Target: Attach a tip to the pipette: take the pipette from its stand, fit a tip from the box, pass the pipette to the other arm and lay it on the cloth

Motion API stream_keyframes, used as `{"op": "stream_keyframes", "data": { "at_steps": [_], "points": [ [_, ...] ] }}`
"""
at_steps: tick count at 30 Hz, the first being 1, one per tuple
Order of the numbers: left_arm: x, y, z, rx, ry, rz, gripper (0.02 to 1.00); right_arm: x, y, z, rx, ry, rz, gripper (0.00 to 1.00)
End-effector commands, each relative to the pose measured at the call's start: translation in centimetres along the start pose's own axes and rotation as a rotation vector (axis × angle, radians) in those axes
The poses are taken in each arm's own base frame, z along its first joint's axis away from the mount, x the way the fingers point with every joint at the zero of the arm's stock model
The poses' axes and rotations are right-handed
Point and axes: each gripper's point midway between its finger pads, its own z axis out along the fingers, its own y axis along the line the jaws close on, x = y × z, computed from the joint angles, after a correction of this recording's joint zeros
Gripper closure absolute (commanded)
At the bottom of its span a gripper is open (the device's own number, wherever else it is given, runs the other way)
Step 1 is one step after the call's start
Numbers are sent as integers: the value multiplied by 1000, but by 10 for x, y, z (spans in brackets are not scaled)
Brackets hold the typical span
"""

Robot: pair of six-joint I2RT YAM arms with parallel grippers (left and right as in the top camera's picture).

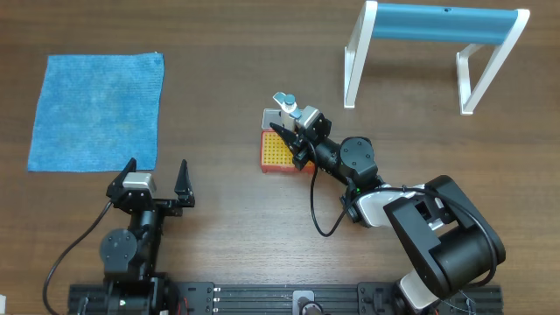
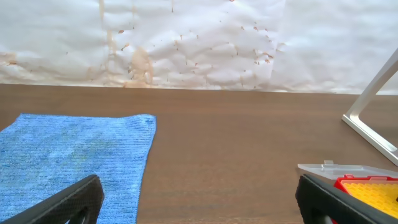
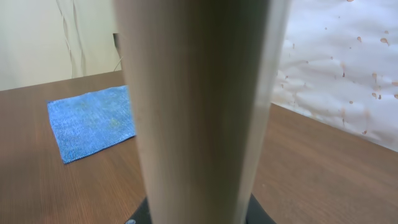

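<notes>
1. Top view: the stand (image 1: 437, 22) carries nothing, so step one, taking the pipette (image 1: 284, 103) off it, is judged done.
2. The right tool (image 1: 293, 138) is closed around the pipette body and holds it upright over the tip box (image 1: 273, 156). The step in hand is judged to be tip fitting.
3. Whether a tip is already seated cannot be told.
4. Remaining: the handover to the left arm and laying the pipette on the cloth (image 1: 96, 112).
5. The left tool (image 1: 156, 179) is spread wide and holds nothing, just beside the cloth's near corner.
6. Clearances: bare desk (image 1: 227, 227) lies between the box and the left tool, giving room for the handover. The stand is well apart from the box. The box's raised lid sits close to the pipette and should be avoided when lifting.
</notes>
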Motion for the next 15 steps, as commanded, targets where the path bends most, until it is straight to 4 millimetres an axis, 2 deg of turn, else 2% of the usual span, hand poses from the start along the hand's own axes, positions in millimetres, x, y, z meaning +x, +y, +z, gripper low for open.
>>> {"op": "stream_keyframes", "data": {
  "at_steps": [1,15],
  "points": [
    [1,-2,0,12,1,16,23,2,0,4,-1,7,-11,921],
    [1,-2,0,12,1,16,23,22,-6,6,7,68,-1,921]
  ]
}}
